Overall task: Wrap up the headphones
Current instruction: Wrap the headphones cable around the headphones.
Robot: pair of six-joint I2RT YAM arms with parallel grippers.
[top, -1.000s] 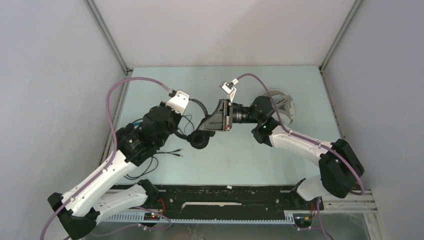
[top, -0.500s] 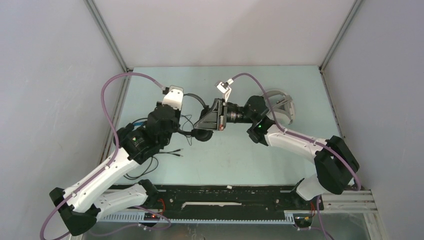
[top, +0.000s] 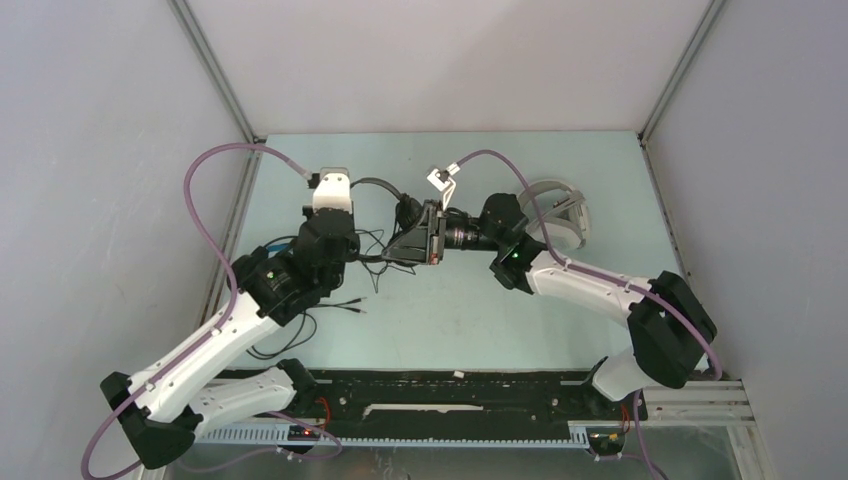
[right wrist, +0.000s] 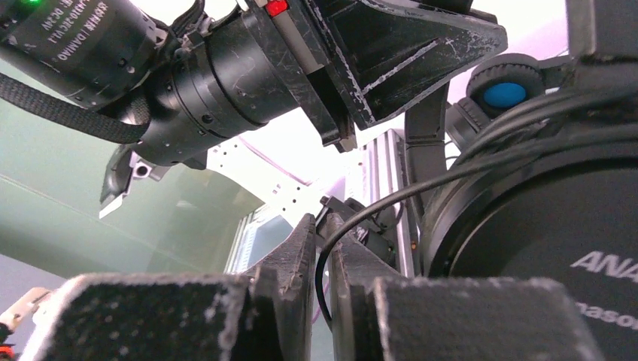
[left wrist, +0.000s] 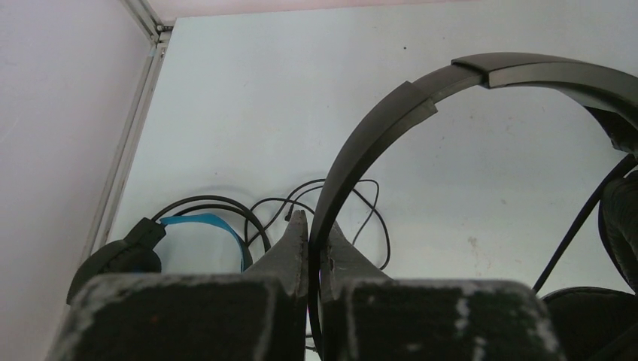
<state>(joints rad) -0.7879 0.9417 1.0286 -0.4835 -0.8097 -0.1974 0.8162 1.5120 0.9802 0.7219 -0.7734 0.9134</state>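
Observation:
My left gripper (left wrist: 314, 226) is shut on the headband of the slim black headset (left wrist: 421, 90), which is held off the table. In the top view the left gripper (top: 362, 245) and right gripper (top: 398, 245) meet at the table's middle, with the headband (top: 375, 184) arching above them. My right gripper (right wrist: 322, 226) is shut on that headset's thin black cable (right wrist: 391, 199), next to its earcup (right wrist: 542, 233). The blue-lined black headset (left wrist: 192, 226) lies on the table at the left. The white headset (top: 562, 212) lies behind the right arm.
Loose black cable (top: 340, 303) trails on the table in front of the left arm, with more loops (left wrist: 361, 203) beyond the left fingers. The left wall rail (left wrist: 132, 128) runs close to the blue-lined headset. The left arm's wrist (right wrist: 188, 75) hangs just left of the right gripper.
Both grippers have moved a little left, carrying the slim black headset. The left wrist has turned, and the headband now arches higher at the back.

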